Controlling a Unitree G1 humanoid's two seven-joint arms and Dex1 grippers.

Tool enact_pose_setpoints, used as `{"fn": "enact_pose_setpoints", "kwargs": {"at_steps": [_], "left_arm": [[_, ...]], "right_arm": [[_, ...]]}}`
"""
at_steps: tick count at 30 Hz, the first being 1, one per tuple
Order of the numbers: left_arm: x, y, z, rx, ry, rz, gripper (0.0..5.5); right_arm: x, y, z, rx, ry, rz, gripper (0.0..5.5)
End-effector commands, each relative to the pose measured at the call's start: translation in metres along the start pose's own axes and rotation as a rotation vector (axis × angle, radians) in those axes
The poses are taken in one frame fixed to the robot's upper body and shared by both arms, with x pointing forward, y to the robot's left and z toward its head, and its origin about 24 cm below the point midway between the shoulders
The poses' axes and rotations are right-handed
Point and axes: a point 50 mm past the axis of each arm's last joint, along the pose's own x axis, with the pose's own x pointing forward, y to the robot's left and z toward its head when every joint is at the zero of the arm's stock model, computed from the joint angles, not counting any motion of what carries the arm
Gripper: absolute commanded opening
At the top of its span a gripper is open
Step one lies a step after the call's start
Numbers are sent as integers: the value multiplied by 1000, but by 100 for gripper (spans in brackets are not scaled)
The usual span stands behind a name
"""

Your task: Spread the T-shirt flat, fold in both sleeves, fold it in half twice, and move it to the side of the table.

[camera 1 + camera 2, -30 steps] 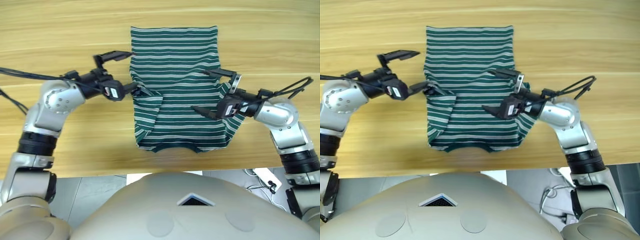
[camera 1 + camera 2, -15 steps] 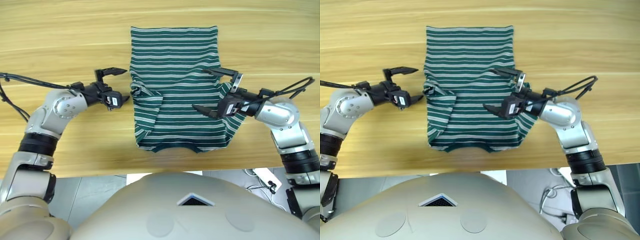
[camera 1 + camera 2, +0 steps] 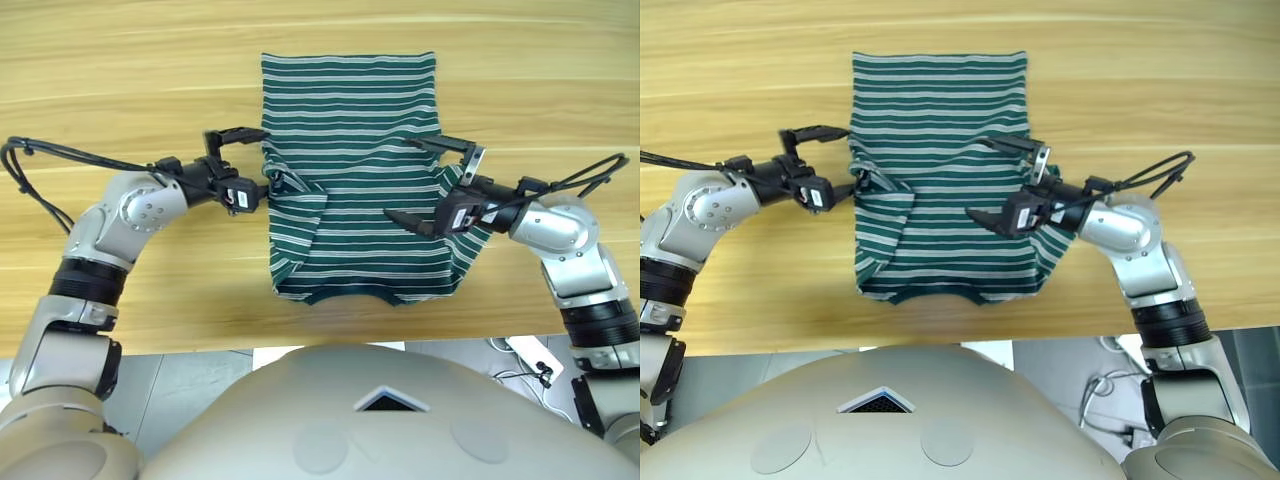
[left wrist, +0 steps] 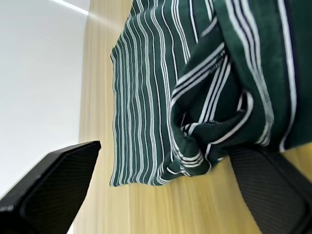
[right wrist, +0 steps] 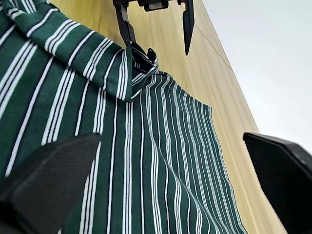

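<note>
Starting at nine o'clock of the T-shirt (image 3: 350, 120), we see our left claw (image 3: 262, 160) spread wide just at the bunched sleeve (image 3: 287, 181). The striped T-shirt lies mid-tabletop (image 3: 120, 60). At three o'clock, our right claw (image 3: 400, 180) gapes wide over the fabric.

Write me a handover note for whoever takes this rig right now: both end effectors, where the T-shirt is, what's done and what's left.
Left end effector: open, fingers either side of a bunched fold at the left edge of the T-shirt, gripping nothing.
Right end effector: open over the shirt's right half, holding nothing.
T-shirt: in the middle of the table, spread out, only the left sleeve turned in; it looks rumpled.
Done: spreading, left sleeve fold.
Left: probably smooth that fold, turn in the right sleeve, then halve twice and move it to the side.
</note>
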Motion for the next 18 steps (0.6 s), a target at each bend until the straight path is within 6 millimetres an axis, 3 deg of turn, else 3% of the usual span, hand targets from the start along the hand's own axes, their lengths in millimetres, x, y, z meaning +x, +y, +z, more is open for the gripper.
{"fn": "enact_pose_setpoints", "kwargs": {"at_steps": [1,6,18], "left_arm": [[5,6,2,10,-11,24,477],[13,16,1,18,-15,83,477],[23,6,-1,44,1,42,477]], "right_arm": [[1,1,1,-4,2,9,540],[1,2,1,0,1,9,540],[1,3,2,4,0,5,540]]}}
